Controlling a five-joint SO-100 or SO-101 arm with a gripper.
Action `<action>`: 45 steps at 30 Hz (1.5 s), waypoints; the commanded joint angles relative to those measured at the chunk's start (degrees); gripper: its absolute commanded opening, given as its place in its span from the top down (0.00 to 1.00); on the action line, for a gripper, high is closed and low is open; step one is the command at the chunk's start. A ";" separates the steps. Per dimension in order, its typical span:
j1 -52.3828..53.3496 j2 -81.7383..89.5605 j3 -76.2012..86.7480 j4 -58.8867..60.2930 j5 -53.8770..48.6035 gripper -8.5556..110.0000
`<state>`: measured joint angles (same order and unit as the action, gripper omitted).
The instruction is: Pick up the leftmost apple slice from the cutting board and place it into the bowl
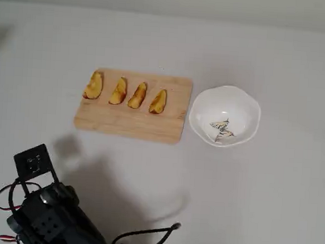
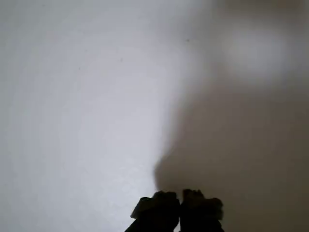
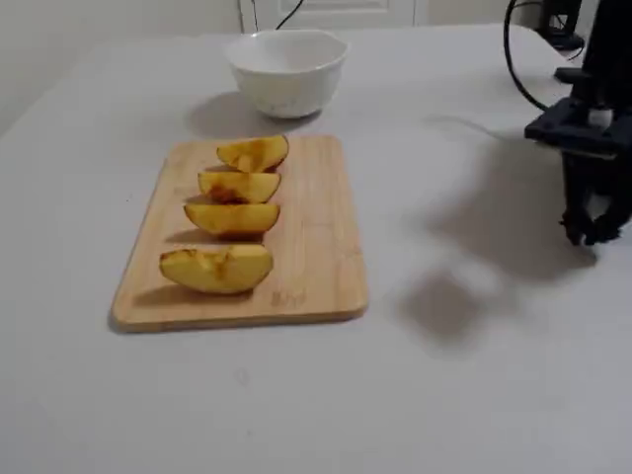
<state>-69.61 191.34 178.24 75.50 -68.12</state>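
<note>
The leftmost apple slice (image 1: 93, 85), the broadest wedge, lies at the left end of the wooden cutting board (image 1: 129, 122); in the fixed view this slice (image 3: 215, 269) is the nearest one on the board (image 3: 316, 227). Three slimmer slices lie in a row beside it. The white bowl (image 1: 243, 105) stands empty just right of the board, and at the far end in the fixed view (image 3: 286, 84). My gripper (image 3: 593, 235) hangs over bare table, well away from the board, empty. In the wrist view its fingertips (image 2: 179, 209) sit together, shut.
The black arm wrist with cables (image 1: 44, 217) fills the overhead view's bottom left corner. A black cable (image 3: 518, 69) runs across the far right of the table in the fixed view. The arm's shadow (image 3: 444, 306) falls on the white table between gripper and board.
</note>
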 commanded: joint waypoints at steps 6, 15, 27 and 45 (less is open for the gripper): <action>24.35 -0.70 -7.38 -14.41 21.53 0.88; 35.68 -44.56 -39.11 -17.84 13.54 0.88; 35.51 -86.84 -80.33 -14.06 14.85 0.87; 40.43 -144.23 -154.34 8.88 15.29 0.67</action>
<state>-31.73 59.41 44.91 76.29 -53.26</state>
